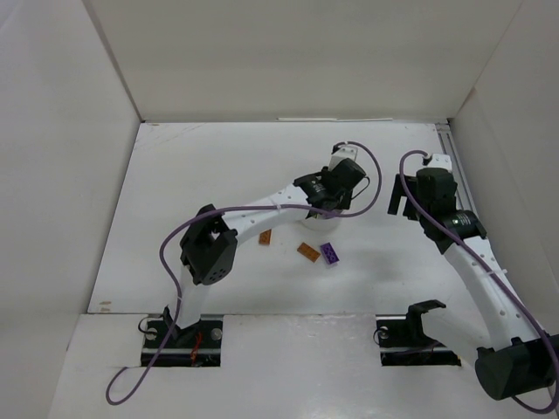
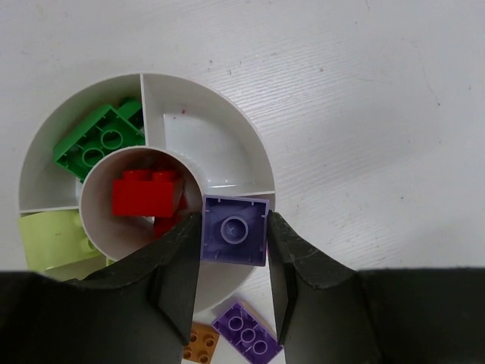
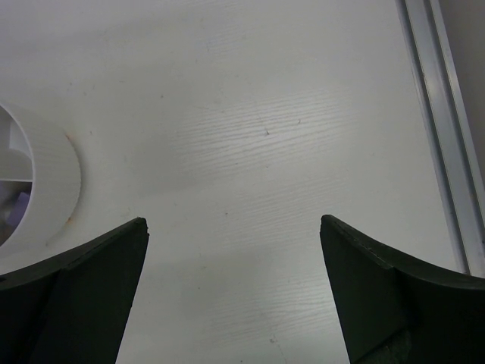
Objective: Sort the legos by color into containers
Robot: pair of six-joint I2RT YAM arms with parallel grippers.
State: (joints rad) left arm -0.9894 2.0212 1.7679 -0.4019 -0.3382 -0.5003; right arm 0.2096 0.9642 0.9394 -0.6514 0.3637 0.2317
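My left end effector (image 2: 235, 224) grips a purple lego (image 2: 234, 232) between its fingers, hovering over the near rim of the tub (image 2: 212, 136) mid-counter. My right end effector (image 3: 233, 222) gapes wide over the counter (image 3: 258, 114) near its right edge, the tub just left of it.

Wore white shells on the long links of the left arm (image 1: 271, 209) and right arm (image 1: 485, 279), with blocky black housings at the joints. Carried a purple cable (image 1: 162, 249) along each arm, down to a black base plate (image 1: 182, 336). Showed a row of small holes along the right arm's white link. Had a spot of red at the left base. Bore a white block (image 1: 339, 158) at the left wrist. Ended in matt black fingers, broad and curve-edged, on the left gripper (image 2: 233, 250) and right gripper (image 3: 235, 250).
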